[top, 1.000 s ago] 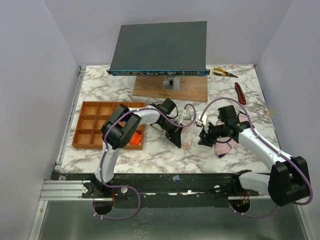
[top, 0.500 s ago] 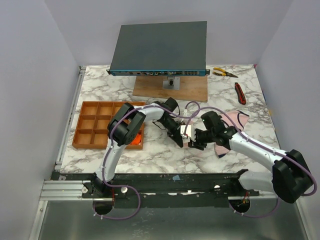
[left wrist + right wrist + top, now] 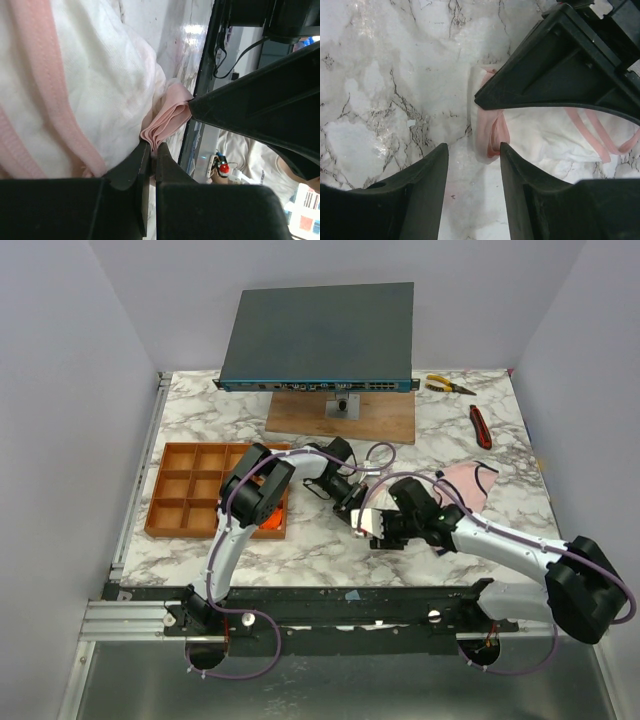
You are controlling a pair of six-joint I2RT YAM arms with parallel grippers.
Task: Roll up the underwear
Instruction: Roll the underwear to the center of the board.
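My left gripper (image 3: 152, 150) is clenched on the folded pink edge of the underwear (image 3: 90, 75), which lies mid-way across the table (image 3: 380, 75). My right gripper (image 3: 472, 147) stands released, straddling that edge. Open marble lies beside it, the tray (image 3: 185, 490) well apart.

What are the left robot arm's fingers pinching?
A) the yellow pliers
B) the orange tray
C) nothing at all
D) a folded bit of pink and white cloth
D: in the left wrist view, the left fingers are closed on a folded pink edge of the underwear.
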